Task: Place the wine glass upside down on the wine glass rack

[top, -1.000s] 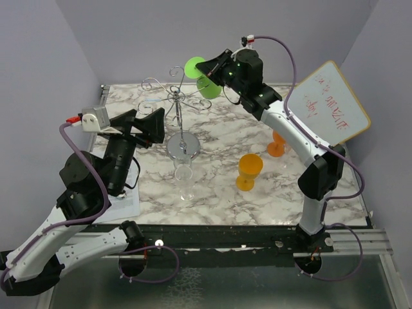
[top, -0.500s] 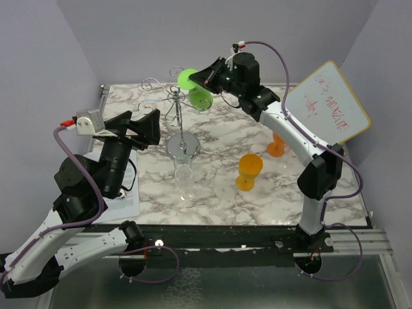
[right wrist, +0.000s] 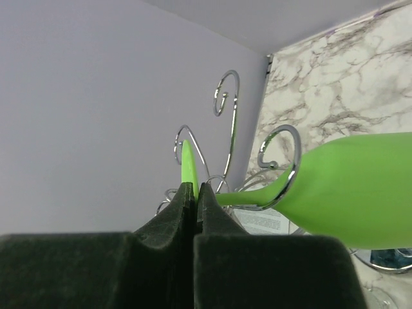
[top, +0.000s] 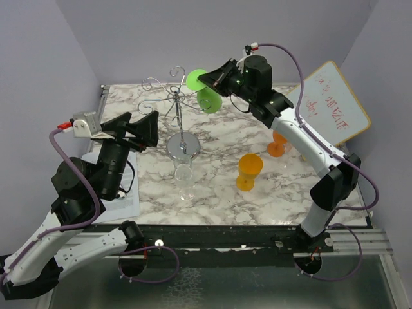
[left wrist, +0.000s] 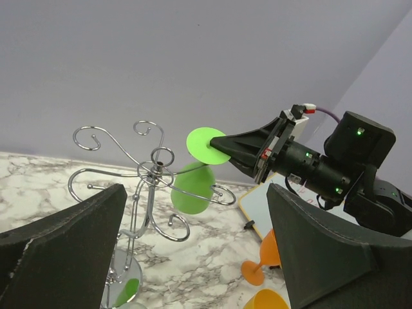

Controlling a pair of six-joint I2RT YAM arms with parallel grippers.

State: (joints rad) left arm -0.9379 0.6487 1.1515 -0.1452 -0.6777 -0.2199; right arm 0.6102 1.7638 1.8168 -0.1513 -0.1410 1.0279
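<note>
A green wine glass (top: 207,98) hangs bowl-down and tilted beside the silver wine glass rack (top: 176,103), its stem lying inside a curled wire arm (right wrist: 281,168). My right gripper (top: 211,78) is shut on the flat foot (right wrist: 187,168) of the glass, pinching the foot's edge. In the left wrist view the green bowl (left wrist: 192,188) sits against the rack's right-hand arm (left wrist: 222,194). My left gripper (top: 143,127) stands open to the left of the rack, nothing between its fingers.
A clear glass (top: 184,177) stands in front of the rack's round chrome base (top: 183,147). Two orange glasses (top: 248,170) (top: 277,147) stand to the right. A whiteboard (top: 328,103) leans at the far right. A sheet of paper (top: 125,199) lies at the left.
My right gripper with the green glass swung left toward the rack, then back right a little; the stem now lies in a curled arm. The left arm drew back slightly.
</note>
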